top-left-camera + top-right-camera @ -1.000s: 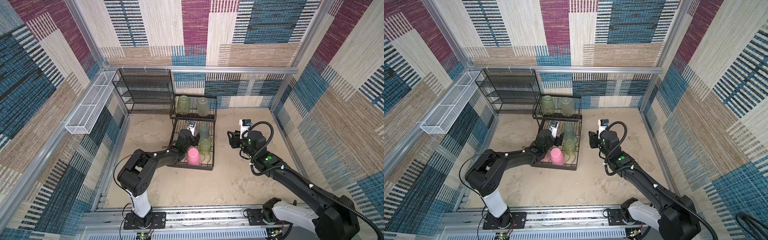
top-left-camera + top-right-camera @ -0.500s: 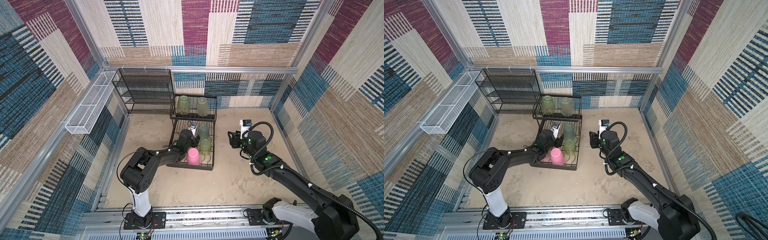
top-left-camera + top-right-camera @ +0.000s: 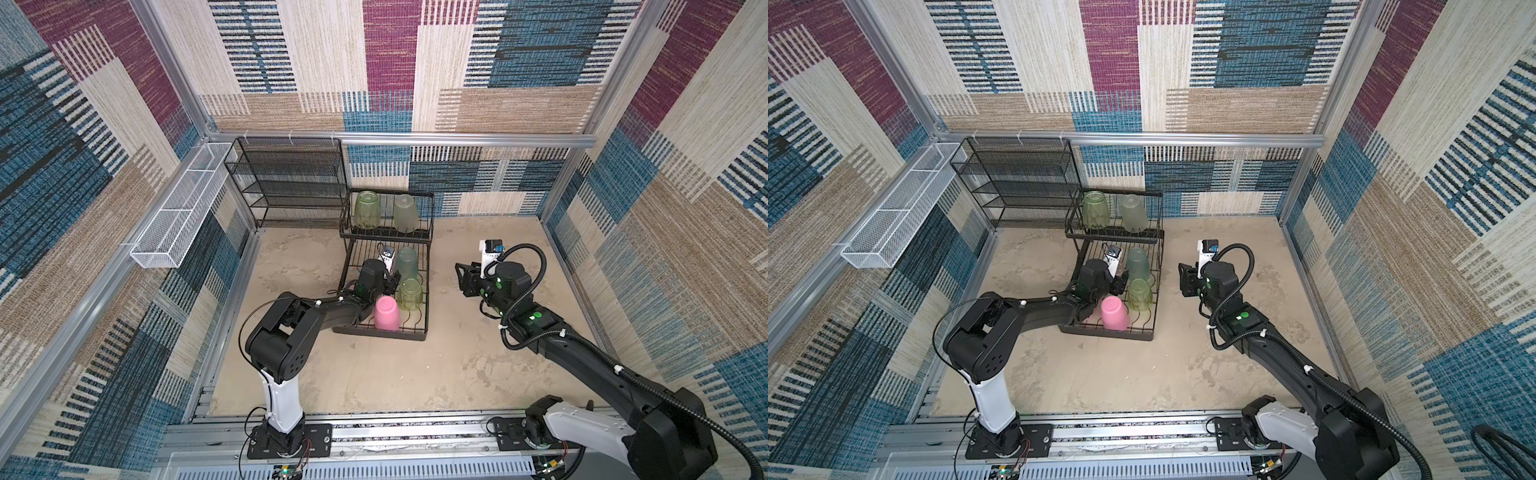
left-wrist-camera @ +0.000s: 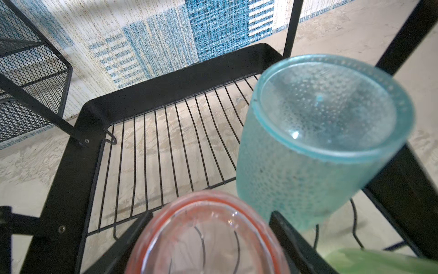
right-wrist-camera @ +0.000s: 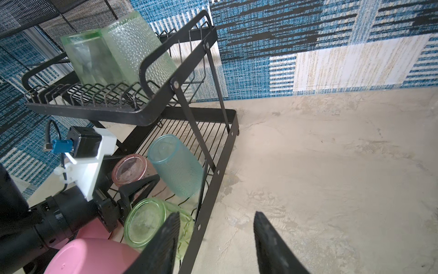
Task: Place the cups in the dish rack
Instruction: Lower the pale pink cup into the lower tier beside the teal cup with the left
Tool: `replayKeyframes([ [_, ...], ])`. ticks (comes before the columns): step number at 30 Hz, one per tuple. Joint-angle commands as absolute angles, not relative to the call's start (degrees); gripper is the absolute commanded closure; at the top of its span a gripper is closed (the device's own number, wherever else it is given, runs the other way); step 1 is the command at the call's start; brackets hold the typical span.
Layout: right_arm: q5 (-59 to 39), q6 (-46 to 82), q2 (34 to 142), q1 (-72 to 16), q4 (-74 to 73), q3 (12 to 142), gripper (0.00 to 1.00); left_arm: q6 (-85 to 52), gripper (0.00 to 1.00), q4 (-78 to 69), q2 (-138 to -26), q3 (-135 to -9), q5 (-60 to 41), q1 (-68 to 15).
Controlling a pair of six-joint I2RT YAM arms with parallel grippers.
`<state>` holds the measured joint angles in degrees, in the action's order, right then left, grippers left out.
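evidently, a clear pink cup is clasped by the left pincer inside the dish rack beside a teal cup; release is judged due. the right pincer is parted, empty.

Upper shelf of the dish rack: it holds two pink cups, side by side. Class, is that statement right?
Not quite. The ribbed cup and the frosted cup on the upper shelf are green, not pink. Both top views show this, and so does the right wrist view. The rest holds: there are two cups and they stand side by side.
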<state>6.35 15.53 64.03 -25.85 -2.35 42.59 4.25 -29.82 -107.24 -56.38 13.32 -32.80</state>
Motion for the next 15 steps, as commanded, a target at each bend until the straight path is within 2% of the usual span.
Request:
replayKeyframes([
  [1, 5.58, 15.36, 64.07, -25.72, -4.54, 42.34, 0.46, 5.89, 0.32, -28.90, -107.62, -56.77, 14.07, -32.78],
  [6, 5.36, 15.33, 63.98, -25.66, -4.59, 42.22, 0.46, 6.15, 0.23, -28.54, -107.50, -57.04, 14.74, -32.78],
  [15, 4.91, 15.38, 63.90, -25.58, -4.88, 42.18, 0.46, 6.35, 0.14, -29.18, -106.85, -56.62, 15.97, -32.78],
])
